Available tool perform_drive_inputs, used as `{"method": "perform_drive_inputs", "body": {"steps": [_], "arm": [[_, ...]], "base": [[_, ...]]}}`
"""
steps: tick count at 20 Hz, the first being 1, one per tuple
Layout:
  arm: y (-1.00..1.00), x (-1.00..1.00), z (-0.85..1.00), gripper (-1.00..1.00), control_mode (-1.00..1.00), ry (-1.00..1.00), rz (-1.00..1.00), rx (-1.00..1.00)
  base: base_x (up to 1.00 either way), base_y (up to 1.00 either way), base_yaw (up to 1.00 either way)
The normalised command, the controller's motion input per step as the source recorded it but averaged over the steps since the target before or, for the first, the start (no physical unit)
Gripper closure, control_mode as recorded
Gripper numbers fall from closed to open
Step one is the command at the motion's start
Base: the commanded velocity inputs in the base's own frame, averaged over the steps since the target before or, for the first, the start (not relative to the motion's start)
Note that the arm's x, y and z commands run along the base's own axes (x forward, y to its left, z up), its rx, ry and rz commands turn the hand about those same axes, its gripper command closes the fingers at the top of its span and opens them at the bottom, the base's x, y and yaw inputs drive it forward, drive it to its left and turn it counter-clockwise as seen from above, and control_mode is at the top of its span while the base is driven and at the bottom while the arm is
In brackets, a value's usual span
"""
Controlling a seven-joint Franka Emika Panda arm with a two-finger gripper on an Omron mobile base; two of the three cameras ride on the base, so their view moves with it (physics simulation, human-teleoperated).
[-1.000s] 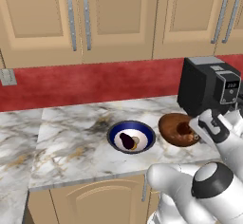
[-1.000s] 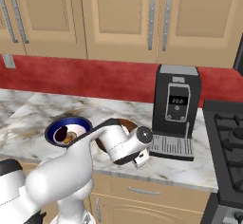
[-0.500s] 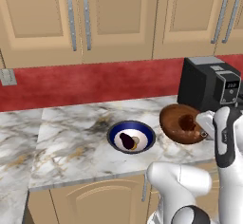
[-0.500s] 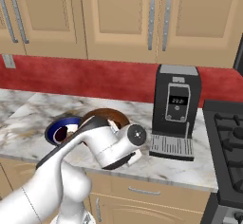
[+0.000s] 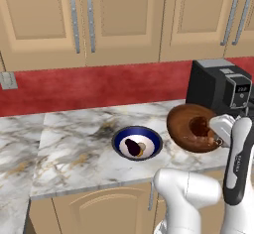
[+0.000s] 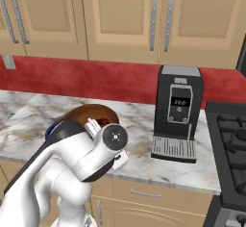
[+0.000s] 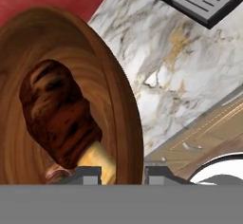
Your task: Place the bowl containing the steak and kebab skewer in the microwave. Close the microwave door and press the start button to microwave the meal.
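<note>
Since a second ago the wooden bowl (image 5: 193, 128) has come up off the marble counter (image 5: 74, 153) and now hangs tilted above it, its open side turned toward the left base camera; it lay flat on the marble beside the coffee machine (image 5: 221, 85) before. The arm has swung up with it, the forearm now standing upright at the right edge of the left base view.

The gripper (image 7: 122, 174) is partly closed, its two fingertips (image 7: 85, 174) straddling the bowl's rim: one tip inside the bowl, the other outside, with the wooden edge pinched between them. In the hand view a dark, reddish-brown piece of meat (image 7: 56, 115) lies against the inside of the bowl, and a pale stick end pokes out beneath it near the inner fingertip.

The blue-rimmed bowl (image 5: 137, 143) sits on the counter to the left of the lifted bowl, apart from it, with a dark item and a pale one inside. In the right base view the wooden bowl shows just behind the robot's wrist, left of the coffee machine, and a stove (image 6: 230, 158) stands at the right edge.
</note>
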Motion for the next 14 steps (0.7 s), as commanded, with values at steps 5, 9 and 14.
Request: {"method": "perform_drive_inputs", "body": {"steps": [5,9,14], "arm": [[0.00,-0.07,0.47,1.00,-1.00,0.01,0.02,0.00],[0.00,0.09,0.21,1.00,-1.00,0.10,0.00,0.00],[0.00,-0.24,0.01,1.00,-1.00,0.04,0.00,0.00]], "base": [[0.00,0.00,0.00],[0.00,0.00,0.00],[0.00,0.00,0.00]]}}
